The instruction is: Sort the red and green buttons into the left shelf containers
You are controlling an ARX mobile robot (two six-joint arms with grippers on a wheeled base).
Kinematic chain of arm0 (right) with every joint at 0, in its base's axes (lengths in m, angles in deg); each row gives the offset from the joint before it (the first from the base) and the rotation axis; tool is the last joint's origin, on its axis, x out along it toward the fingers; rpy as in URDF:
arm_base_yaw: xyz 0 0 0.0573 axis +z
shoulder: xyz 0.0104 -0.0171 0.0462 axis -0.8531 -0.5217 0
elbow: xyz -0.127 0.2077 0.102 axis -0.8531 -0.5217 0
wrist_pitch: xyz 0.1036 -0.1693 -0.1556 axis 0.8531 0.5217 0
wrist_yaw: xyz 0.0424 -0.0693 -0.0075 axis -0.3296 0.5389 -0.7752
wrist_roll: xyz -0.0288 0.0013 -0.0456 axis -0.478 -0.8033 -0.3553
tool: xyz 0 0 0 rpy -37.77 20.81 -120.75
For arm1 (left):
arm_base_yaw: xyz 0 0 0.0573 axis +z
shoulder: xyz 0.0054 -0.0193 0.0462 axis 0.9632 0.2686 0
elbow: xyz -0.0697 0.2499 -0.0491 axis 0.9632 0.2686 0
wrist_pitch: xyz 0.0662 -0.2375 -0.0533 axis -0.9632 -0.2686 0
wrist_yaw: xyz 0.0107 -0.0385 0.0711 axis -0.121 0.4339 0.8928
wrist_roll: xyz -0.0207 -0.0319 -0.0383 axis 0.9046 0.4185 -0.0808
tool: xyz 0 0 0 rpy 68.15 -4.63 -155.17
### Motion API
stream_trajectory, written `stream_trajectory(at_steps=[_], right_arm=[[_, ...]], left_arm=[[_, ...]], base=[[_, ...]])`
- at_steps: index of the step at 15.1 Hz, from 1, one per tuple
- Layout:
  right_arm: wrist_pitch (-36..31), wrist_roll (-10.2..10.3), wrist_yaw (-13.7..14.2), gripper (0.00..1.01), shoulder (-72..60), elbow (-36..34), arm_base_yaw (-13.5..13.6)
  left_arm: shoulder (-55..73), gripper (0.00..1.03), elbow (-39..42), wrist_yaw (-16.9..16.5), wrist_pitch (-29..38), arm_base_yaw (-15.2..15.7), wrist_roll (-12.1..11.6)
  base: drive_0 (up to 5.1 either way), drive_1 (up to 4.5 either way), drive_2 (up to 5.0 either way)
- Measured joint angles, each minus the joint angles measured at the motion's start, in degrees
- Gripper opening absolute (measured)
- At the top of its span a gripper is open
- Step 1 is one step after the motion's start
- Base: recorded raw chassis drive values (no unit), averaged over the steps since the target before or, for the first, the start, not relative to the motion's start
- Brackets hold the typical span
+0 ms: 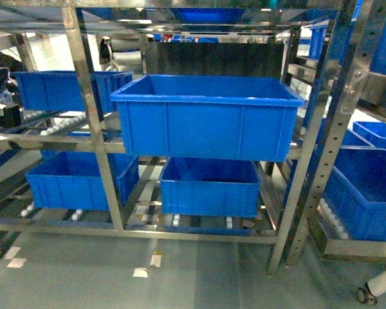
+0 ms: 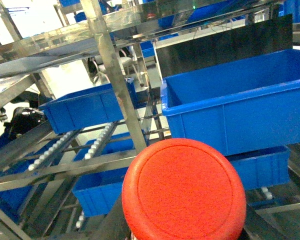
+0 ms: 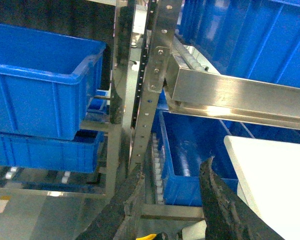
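From the head view we face a steel shelf rack [image 1: 90,122] that carries several blue bins: a large one [image 1: 206,119] sits on the upper level in the middle, another bin [image 1: 209,187] lies right below it, and two more stand to the left, one up high [image 1: 64,89] and one lower down [image 1: 77,180]. Further blue bins [image 1: 367,193] sit on a second rack to the right. Neither arm shows in this view. In the left wrist view a red button [image 2: 184,192] with a round red cap fills the near bottom of the picture, just in front of the camera, with the large bin [image 2: 240,110] beyond it to the right; the left claw is clenched on the button. In the right wrist view the right claw [image 3: 172,192] is clenched, its two dark fingers [image 3: 217,200] spread apart with something between them, pointing toward a low bin [image 3: 190,150] beside a rack post [image 3: 150,85].
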Motion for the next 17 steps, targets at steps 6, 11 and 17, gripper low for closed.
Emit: stream_trajectory(at_steps=[6,11,17], right_arm=[[0.00,0.00,0.04,0.30,0.00,-0.02,-0.04],[0.35,0.00,0.02,0.30,-0.02,-0.04,-0.02],[0.35,0.00,0.02,0.30,-0.02,-0.09,-0.04]], left_arm=[[0.00,0.24,0.00,-0.02,-0.09,0.00,0.00],[0.00,0.24,0.00,0.00,-0.13,0.00,0.00],[0.02,0.24,0.02,-0.02,-0.17,0.00,0.00]], base=[[0.1,4.24,-4.0],[0.0,4.16,-4.1],[0.1,3.84,-3.7]])
